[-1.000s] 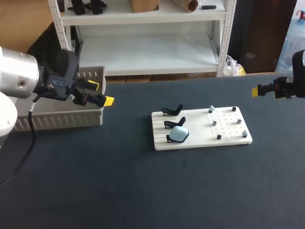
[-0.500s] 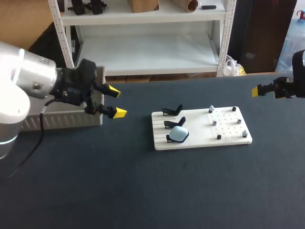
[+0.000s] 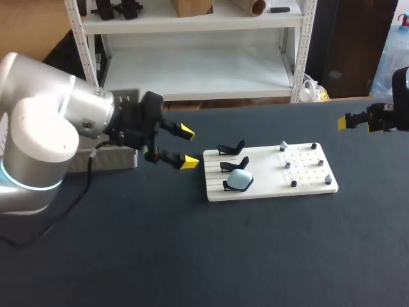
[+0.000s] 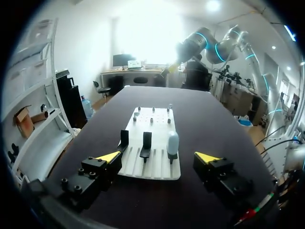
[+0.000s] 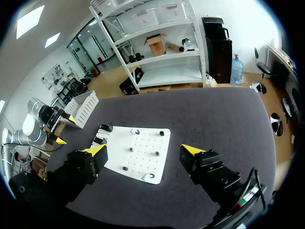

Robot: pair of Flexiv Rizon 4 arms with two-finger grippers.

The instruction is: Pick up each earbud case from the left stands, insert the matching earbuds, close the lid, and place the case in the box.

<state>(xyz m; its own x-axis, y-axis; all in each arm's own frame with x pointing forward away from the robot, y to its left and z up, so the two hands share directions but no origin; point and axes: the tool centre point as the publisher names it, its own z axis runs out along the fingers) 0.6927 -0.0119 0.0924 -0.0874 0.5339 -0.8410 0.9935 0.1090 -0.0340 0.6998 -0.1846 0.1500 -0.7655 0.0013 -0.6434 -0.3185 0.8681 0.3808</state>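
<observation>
Head view: our left gripper hangs just short of the white board, fingers spread wide and holding nothing. One pale blue earbud case sits on the stand nearest us; two stands behind it are bare. Small earbuds stand on pegs on the board's right half. The box lies behind the left arm. The right gripper hovers well off to the right; only one tip shows fully here.

Left wrist view: the left gripper is spread, with the case ahead of it, upright on its stand, an empty stand just beside. Only this view shows that narrow gap.

Right wrist view: the right gripper is spread and empty, which the head view cannot settle. We cannot make out the case here.

Risk, as we judge it: a finger may clip the neighbouring stand or shove the board, and the rounded case may slip from the pinch
</observation>
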